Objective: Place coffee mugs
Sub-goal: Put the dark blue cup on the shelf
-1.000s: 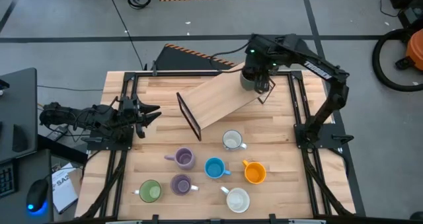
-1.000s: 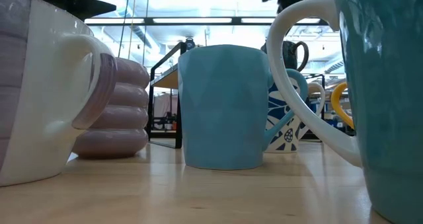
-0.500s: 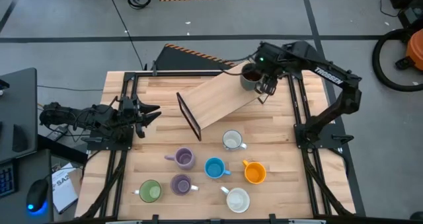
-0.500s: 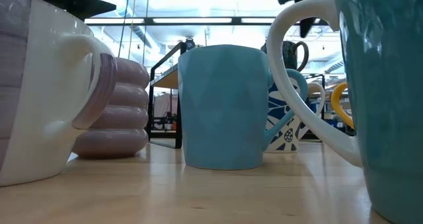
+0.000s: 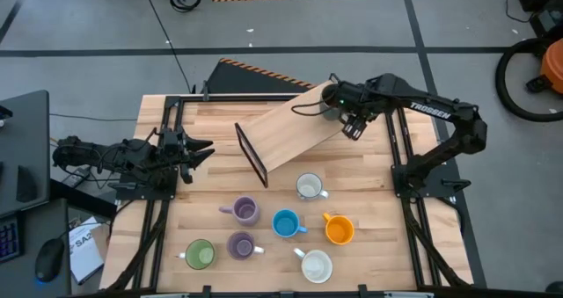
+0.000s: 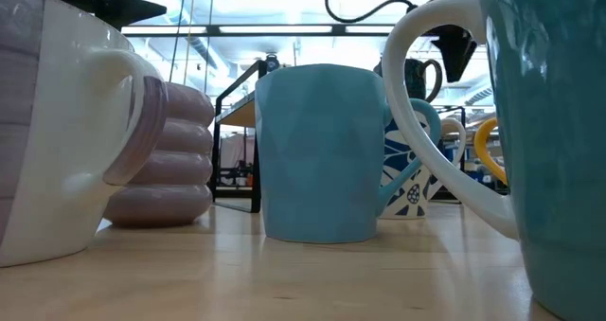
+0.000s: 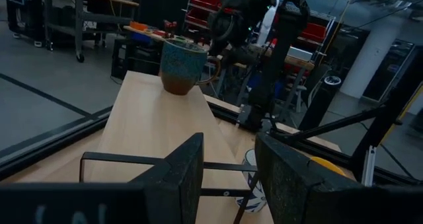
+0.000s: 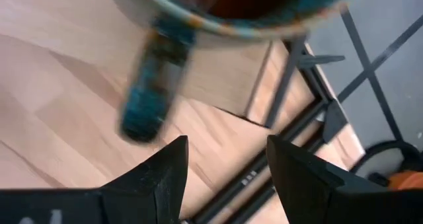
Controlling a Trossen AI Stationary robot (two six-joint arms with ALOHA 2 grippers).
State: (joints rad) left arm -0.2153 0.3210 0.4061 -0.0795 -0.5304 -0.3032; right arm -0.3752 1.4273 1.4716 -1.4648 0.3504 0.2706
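Observation:
The dark grey-brown mug (image 5: 332,99), teal-glazed in the left wrist view (image 7: 182,66), stands upright on its base at the far right end of a raised wooden board (image 5: 290,133). My right gripper (image 5: 353,127) is open just to the right of it; the mug's rim and handle (image 8: 149,85) show ahead of the open fingers (image 8: 225,151), apart from them. On the table's near half stand a white mug (image 5: 309,186), a purple one (image 5: 244,211), blue (image 5: 285,223), orange (image 5: 339,229), green (image 5: 200,254), a second purple (image 5: 241,244) and a second white (image 5: 316,265). My left gripper (image 5: 204,149) waits open at the left edge.
The board leans on a black metal frame (image 5: 252,152) in the table's middle. Black rails (image 5: 394,131) run along the left and right sides. Bare wood lies between the board and the row of mugs. The low view is crowded by the near mugs, the blue one (image 6: 322,155) in the centre.
My right gripper has drawn back from above the dark mug toward the table's right and near side, and its arm has stretched out lower. The mug has stayed upright on the board's far right end. The left arm has kept still.

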